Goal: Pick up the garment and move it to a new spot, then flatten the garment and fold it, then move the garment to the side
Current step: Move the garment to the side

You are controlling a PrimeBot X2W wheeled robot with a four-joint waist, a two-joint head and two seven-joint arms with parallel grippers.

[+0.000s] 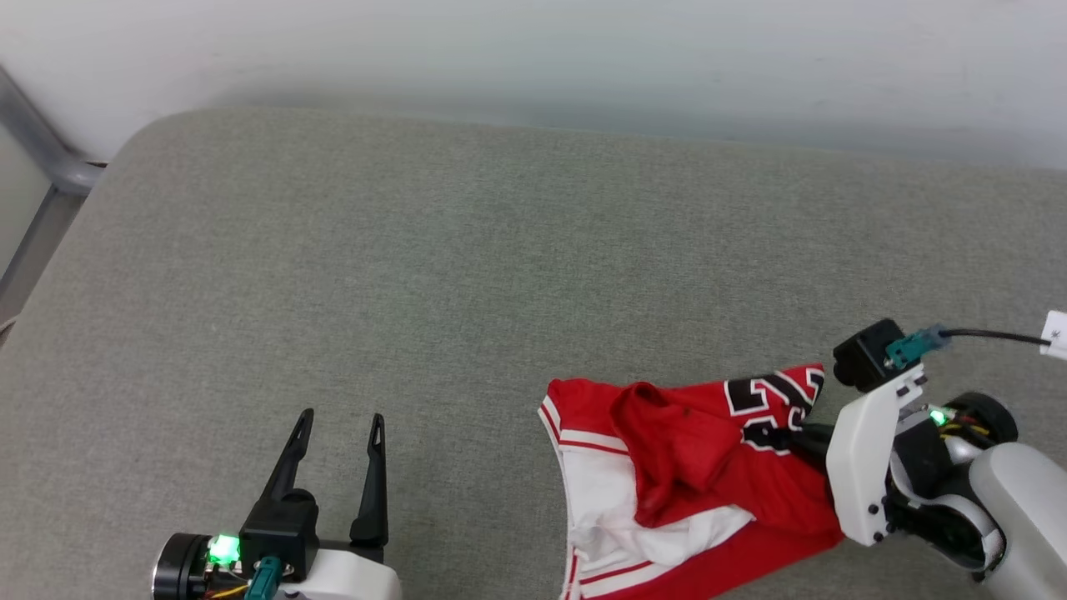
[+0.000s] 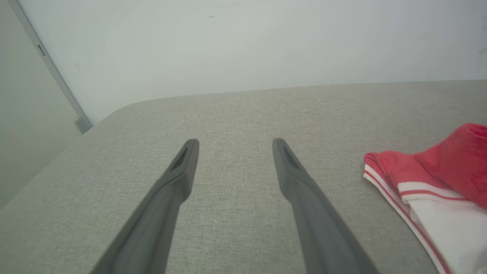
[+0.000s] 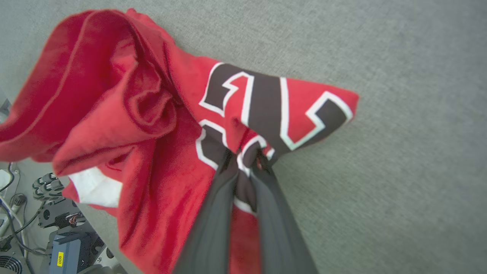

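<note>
The garment (image 1: pixel 692 450) lies crumpled on the grey padded table (image 1: pixel 417 250), low in the head view and right of centre. It is red with white sleeve parts, striped trim and dark numerals outlined in white. My right gripper (image 1: pixel 802 433) reaches in from the right. In the right wrist view its two fingers close together at the gripper (image 3: pixel 245 156), pinching a fold of the garment (image 3: pixel 152 114) at the numerals. My left gripper (image 1: pixel 343 417) sits at the lower left, open and empty, well left of the garment. In the left wrist view the gripper (image 2: pixel 234 141) points across bare table, with the garment (image 2: pixel 437 171) at the right edge.
A white wall runs along the table's far edge, and a grey metal post (image 1: pixel 42 150) stands at the far left corner. Past the table's near edge, the right wrist view shows equipment and cables (image 3: pixel 57 228) on the floor.
</note>
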